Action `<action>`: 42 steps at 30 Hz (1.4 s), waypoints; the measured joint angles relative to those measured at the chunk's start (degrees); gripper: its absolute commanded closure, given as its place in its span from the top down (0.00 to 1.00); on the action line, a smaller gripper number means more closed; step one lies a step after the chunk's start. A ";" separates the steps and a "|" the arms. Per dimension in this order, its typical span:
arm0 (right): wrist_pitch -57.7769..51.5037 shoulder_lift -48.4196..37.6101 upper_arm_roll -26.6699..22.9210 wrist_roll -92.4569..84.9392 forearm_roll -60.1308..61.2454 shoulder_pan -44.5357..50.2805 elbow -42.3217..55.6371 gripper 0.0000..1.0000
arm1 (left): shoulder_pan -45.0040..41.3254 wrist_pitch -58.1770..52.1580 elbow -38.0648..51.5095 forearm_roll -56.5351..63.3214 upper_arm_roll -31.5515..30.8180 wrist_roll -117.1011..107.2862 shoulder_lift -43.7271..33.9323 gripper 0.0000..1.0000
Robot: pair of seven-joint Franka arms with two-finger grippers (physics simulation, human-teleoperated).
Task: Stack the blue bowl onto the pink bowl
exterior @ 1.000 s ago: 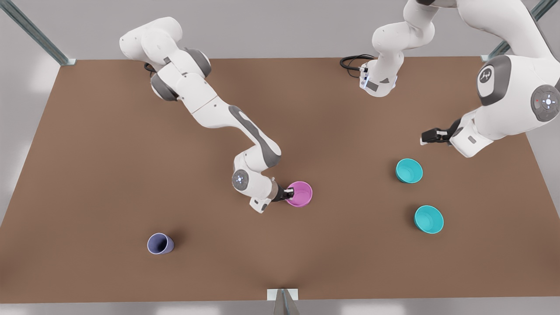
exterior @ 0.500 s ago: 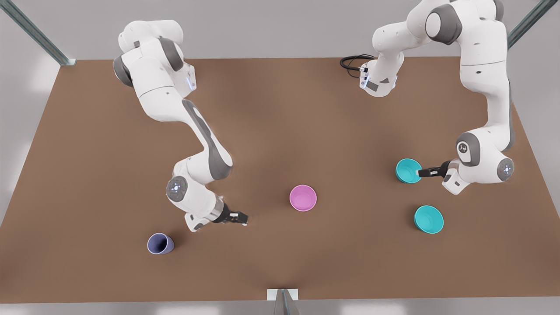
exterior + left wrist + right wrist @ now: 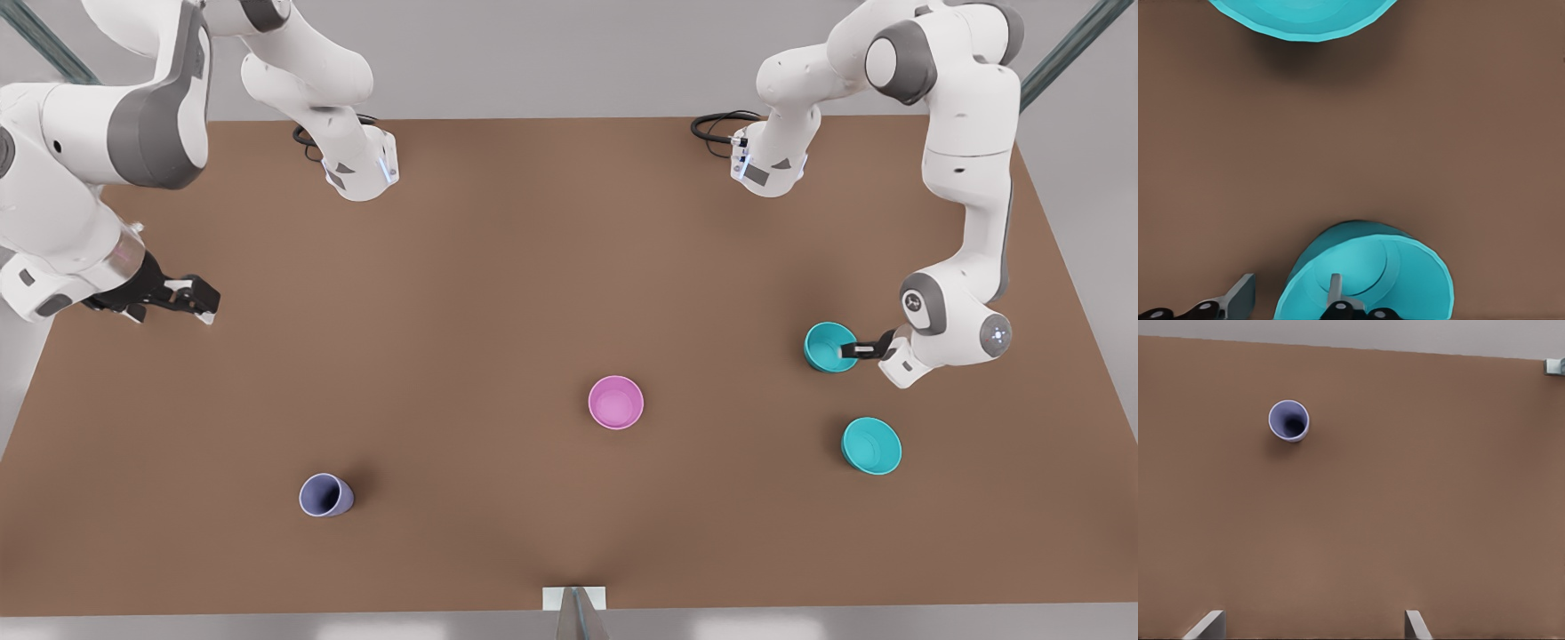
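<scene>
A: Front view first. Where is the left gripper (image 3: 852, 350)?

B: On the front view's right, down at the blue bowl (image 3: 829, 347). One finger sits inside the bowl, the other outside its wall, so the jaws straddle the rim. The left wrist view shows the same: one finger (image 3: 1335, 292) inside the blue bowl (image 3: 1365, 277), the other out on the brown surface with a gap to the wall. So it is still spread, not clenched on the rim.

A: And the bowl itself?

B: Upright on the desk (image 3: 498, 267). A second teal bowl (image 3: 871, 445) stands near it, toward the camera side, apart from it.

A: The pink bowl?

B: The pink bowl (image 3: 615, 402) stands alone around the middle of the desk, upright, well apart from both arms and from the teal bowls.

A: The right gripper (image 3: 191, 298)?

B: Raised at the front view's left edge, over the desk's border. In the right wrist view its two fingertips stand wide apart with nothing between them: released. That view also looks toward a lavender cup (image 3: 1289, 421) farther off; in the front view the cup (image 3: 325, 495) stands on the near left part of the desk.
</scene>
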 measured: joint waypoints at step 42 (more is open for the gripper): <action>-3.97 3.71 0.01 -14.38 0.99 -1.63 -0.36 1.00 | -41.45 -19.88 50.09 -1.94 0.20 -44.39 22.39 0.21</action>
